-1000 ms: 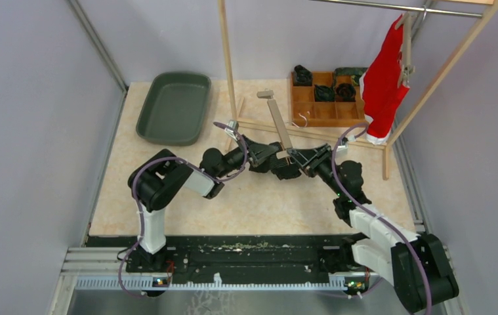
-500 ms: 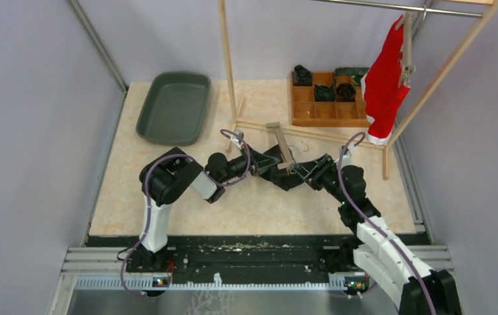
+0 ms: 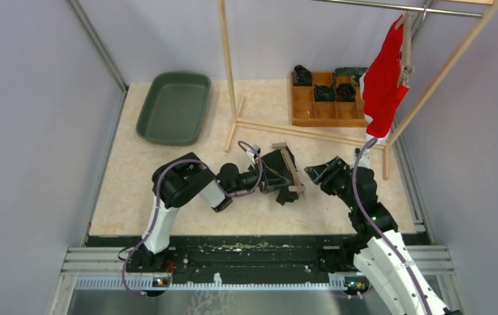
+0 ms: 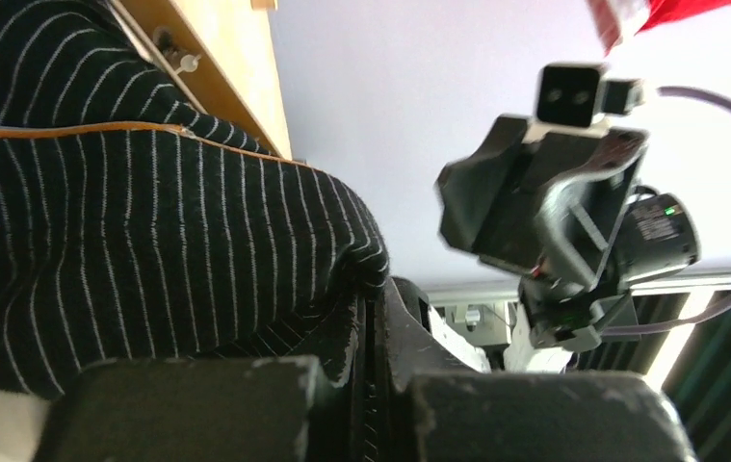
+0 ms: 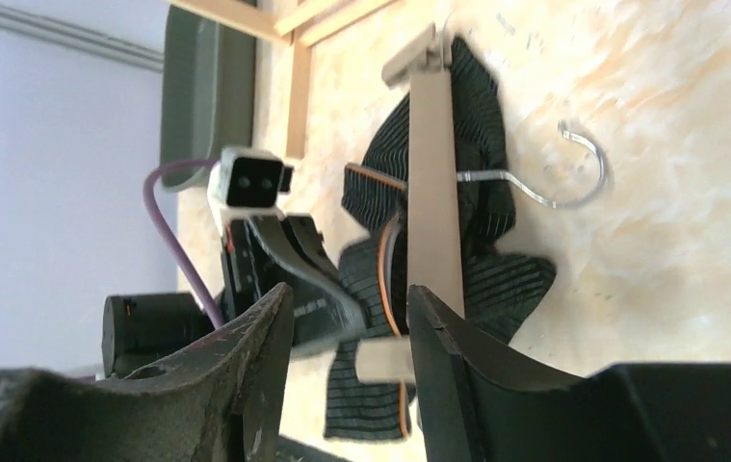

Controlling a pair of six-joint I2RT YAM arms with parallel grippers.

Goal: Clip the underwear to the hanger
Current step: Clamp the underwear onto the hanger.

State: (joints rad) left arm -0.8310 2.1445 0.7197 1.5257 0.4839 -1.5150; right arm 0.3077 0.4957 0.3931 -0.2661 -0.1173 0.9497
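Observation:
The underwear (image 4: 149, 241) is black with thin white stripes and an orange band. My left gripper (image 4: 376, 322) is shut on a fold of it. In the top view the left gripper (image 3: 273, 176) holds it low over the table's middle, with the underwear (image 3: 285, 195) bunched under the wooden hanger (image 3: 288, 169). The right wrist view shows the hanger (image 5: 433, 192) lying across the underwear (image 5: 482, 125), its metal hook (image 5: 573, 183) on the table. My right gripper (image 5: 350, 294) is open, apart from the hanger's near clip end; in the top view the right gripper (image 3: 314, 172) stands just right of the hanger.
A green tray (image 3: 174, 108) sits at the back left. A wooden rack (image 3: 229, 65) spans the back, with a red garment (image 3: 382, 79) hanging from its rail. A wooden compartment box (image 3: 328, 111) with dark rolled items stands at the back right.
Both arms have drawn back toward the near edge, bringing the hanger and underwear along. The right gripper has opened and come off the hanger, which now lies flat on the underwear.

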